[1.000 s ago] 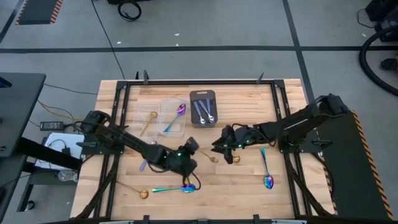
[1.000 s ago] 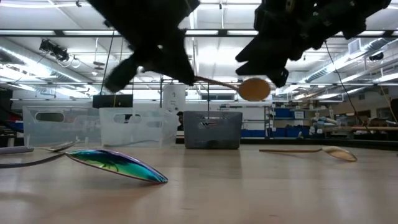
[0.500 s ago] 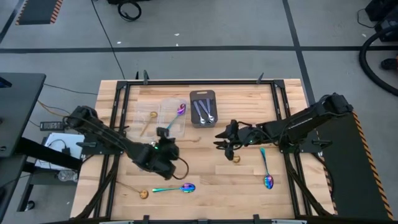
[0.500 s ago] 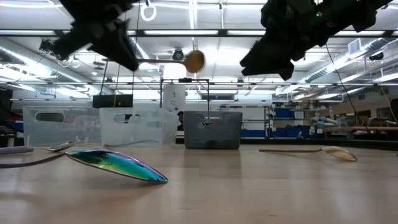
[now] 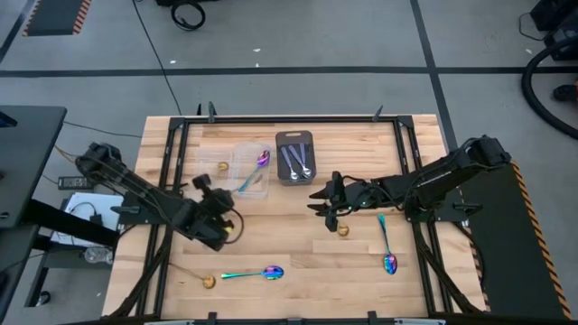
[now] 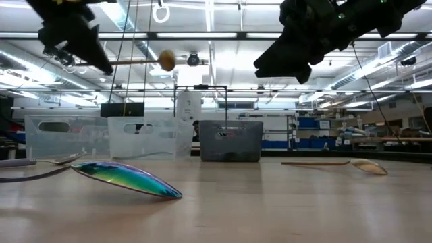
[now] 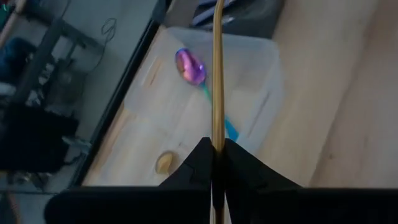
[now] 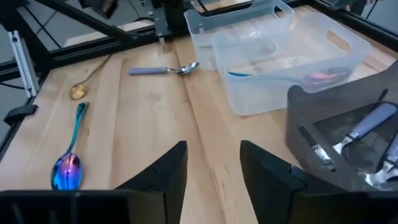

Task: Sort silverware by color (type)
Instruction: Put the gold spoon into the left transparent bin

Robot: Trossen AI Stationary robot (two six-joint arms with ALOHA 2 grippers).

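Observation:
My left gripper (image 5: 219, 222) is shut on a gold spoon (image 6: 138, 61) held high over the table's left half; its bowl (image 6: 166, 61) is at the free end. My right gripper (image 5: 326, 208) hovers open and empty at mid-table, above another gold spoon (image 5: 342, 231) lying flat. Rainbow spoons lie on the table at the near middle (image 5: 256, 273) and at the right (image 5: 386, 249). A third gold spoon (image 5: 206, 282) lies near the front left. Two clear containers hold a gold spoon (image 7: 165, 162) and a rainbow spoon (image 7: 191, 66). The dark tray (image 5: 294, 137) holds silver spoons. My left gripper pinches the gold spoon's thin handle (image 7: 217, 138) between its two fingers, far from the bowl. The handle runs straight out ahead of the fingers, along them. The spoon is lifted clear of the table and lies about level.
A silver spoon with a pale handle (image 8: 165, 70) lies on the table's left part. The clear containers (image 5: 237, 169) and the tray stand side by side at the far middle. Bare wood lies between the two arms.
My left gripper has carried the gold spoon up and toward the table's left edge, away from my right gripper, and has rolled about its own pointing line. The spoon stays clear of the table and about level. My right gripper has kept its place, open.

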